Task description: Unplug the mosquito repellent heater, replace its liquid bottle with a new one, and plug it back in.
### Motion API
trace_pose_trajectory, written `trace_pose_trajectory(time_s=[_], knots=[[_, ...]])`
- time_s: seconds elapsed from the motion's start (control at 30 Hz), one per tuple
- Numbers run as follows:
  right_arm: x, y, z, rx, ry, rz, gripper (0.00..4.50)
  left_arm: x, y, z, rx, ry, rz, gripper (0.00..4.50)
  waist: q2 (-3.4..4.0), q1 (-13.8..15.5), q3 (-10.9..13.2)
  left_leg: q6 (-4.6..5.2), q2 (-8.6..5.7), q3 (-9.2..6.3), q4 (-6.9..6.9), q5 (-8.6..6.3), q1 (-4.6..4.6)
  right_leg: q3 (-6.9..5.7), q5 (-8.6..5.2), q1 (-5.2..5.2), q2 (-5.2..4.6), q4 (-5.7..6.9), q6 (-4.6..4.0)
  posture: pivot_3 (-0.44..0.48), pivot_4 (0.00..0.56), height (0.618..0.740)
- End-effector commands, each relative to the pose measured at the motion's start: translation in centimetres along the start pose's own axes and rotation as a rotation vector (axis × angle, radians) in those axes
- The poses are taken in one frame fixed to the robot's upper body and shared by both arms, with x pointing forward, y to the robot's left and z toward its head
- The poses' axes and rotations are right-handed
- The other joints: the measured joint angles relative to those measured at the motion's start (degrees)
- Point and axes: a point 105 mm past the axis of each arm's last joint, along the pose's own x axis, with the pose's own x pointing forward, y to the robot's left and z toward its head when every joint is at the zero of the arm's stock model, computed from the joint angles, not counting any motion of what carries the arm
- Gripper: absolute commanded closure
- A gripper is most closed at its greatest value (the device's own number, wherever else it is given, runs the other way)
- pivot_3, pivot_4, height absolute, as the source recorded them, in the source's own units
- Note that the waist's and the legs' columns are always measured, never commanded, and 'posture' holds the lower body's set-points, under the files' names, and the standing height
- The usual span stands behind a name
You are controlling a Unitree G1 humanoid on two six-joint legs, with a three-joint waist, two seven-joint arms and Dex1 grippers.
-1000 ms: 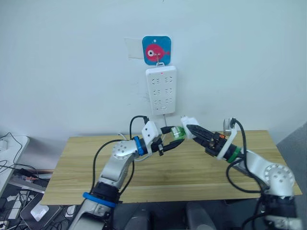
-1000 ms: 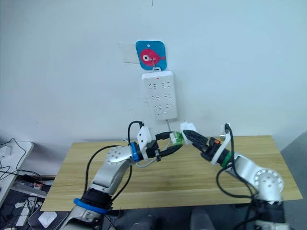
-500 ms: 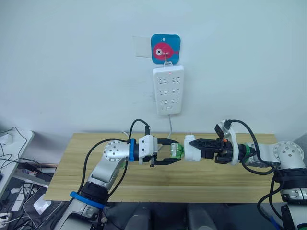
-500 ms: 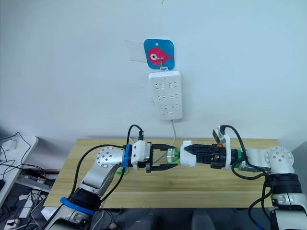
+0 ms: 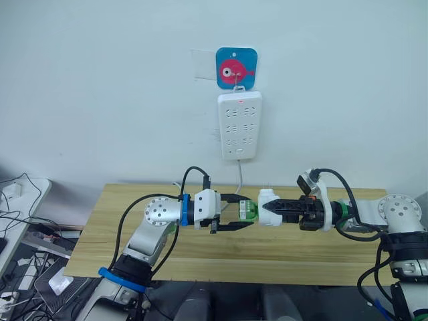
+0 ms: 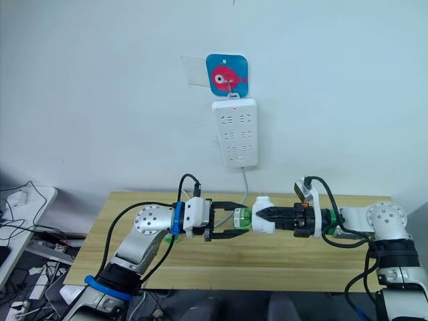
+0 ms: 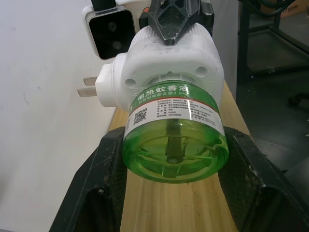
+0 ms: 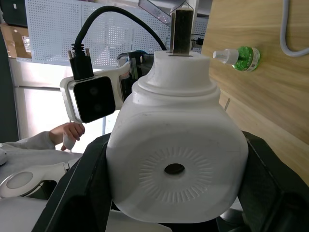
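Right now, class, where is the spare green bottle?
In the right wrist view, the spare green bottle stands upright on the wooden table, near the white cable.

Silver-grey arms, black cables, black fingers (image 5: 231, 198), blue left ring, green right ring.

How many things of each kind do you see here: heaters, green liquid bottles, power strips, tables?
Mosquito repellent heater: 1, held by the right gripper
Green liquid bottle: 2, one still in the heater between the left gripper's fingers, one spare standing on the table
Power strip: 1, on the wall
Table: 1
Total: 5
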Motion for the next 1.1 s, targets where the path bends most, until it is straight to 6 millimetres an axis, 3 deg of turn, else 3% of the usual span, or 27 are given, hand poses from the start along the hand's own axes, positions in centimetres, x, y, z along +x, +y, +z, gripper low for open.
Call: trace_pose_trajectory(time_s=[0.03, 0.1, 0.23, 0.37, 0.53, 0.57, 0.8, 0.97, 1.1], knots=[[0.1, 1.6, 0.3, -0.048, 0.006, 0.074, 1.52, 0.4, 0.5, 1.1, -0.041, -0.037, 0.01, 2.22, 0.0, 0.0, 0.0, 0.0, 0.0, 0.0, 0.0, 0.0, 0.0, -0.01, 0.0, 0.0, 0.0, 0.0, 0.0, -0.035, 0.144, 0.74], [0.1, 1.7, 0.3, -0.071, 0.016, 0.066, 1.52, 0.5, 0.7, 1.6, -0.143, -0.065, 0.024, 2.22, -0.01, 0.0, 0.0, 0.0, -0.01, 0.0, 0.0, 0.0, 0.0, -0.02, 0.0, 0.0, 0.0, 0.0, 0.0, -0.037, 0.148, 0.74], [0.2, 2.4, 0.3, -0.194, 0.061, 0.048, 1.52, -0.2, -0.7, 2.5, -0.719, -0.067, -0.129, 2.22, -0.18, -0.3, 0.5, 0.02, -0.01, -0.02, 0.01, -0.01, -0.01, -0.12, -0.02, -0.02, 0.01, 0.07, 0.04, -0.036, 0.152, 0.74], [0.4, 2.5, -0.2, -0.258, 0.116, 0.047, 1.52, -1.3, -0.3, 3.4, -1.098, -0.103, -0.2, 2.22, -0.32, -0.7, 0.7, 0.03, 0.01, -0.13, 0.03, -0.01, 0.02, -0.35, -0.19, -0.01, 0.09, 0.18, 0.33, -0.041, 0.156, 0.74], [0.5, 2.1, -0.2, -0.285, 0.139, 0.05, 1.52, -1.9, 0.0, 3.3, -1.331, -0.108, -0.246, 2.22, -0.45, -0.8, 0.8, 0.0, 0.01, -0.14, 0.05, -0.01, 0.04, -0.37, -0.07, -0.01, 0.09, 0.17, 0.12, -0.053, 0.161, 0.74], [0.5, 2.1, -0.2, -0.284, 0.139, 0.054, 1.52, -1.9, 0.1, 3.4, -1.336, -0.109, -0.245, 2.22, -0.47, -0.8, 0.8, 0.0, 0.0, -0.13, 0.05, -0.01, 0.03, -0.35, -0.07, -0.02, 0.08, 0.16, 0.12, -0.057, 0.161, 0.74], [0.3, 2.4, -0.1, -0.269, 0.115, 0.077, 1.52, -2.0, 1.0, 3.5, -1.257, -0.138, -0.189, 0.11, -0.56, -0.6, 0.9, -0.18, -0.02, -0.13, 0.04, 0.05, -0.06, -0.2, -0.05, -0.1, -0.25, 0.08, 0.08, -0.052, 0.166, 0.74], [-0.5, 2.4, 0.4, -0.223, 0.074, 0.085, 1.52, -4.1, 0.4, 4.1, -1.055, -0.056, -0.137, 0.04, -0.57, -0.7, 0.9, -0.19, -0.04, -0.08, 0.04, 0.05, -0.31, -0.01, -0.04, -0.39, -0.27, 0.08, 0.06, -0.041, 0.169, 0.74], [-1.2, 2.4, 1.1, -0.172, 0.03, 0.096, 1.52, -5.0, 0.0, 4.2, -0.578, 0.065, -0.027, 0.04, -0.55, -0.3, 0.9, -0.33, -0.04, 0.04, 0.04, 0.13, -0.76, 0.1, 0.0, -0.95, -0.32, 0.15, -0.01, -0.03, 0.175, 0.74]])
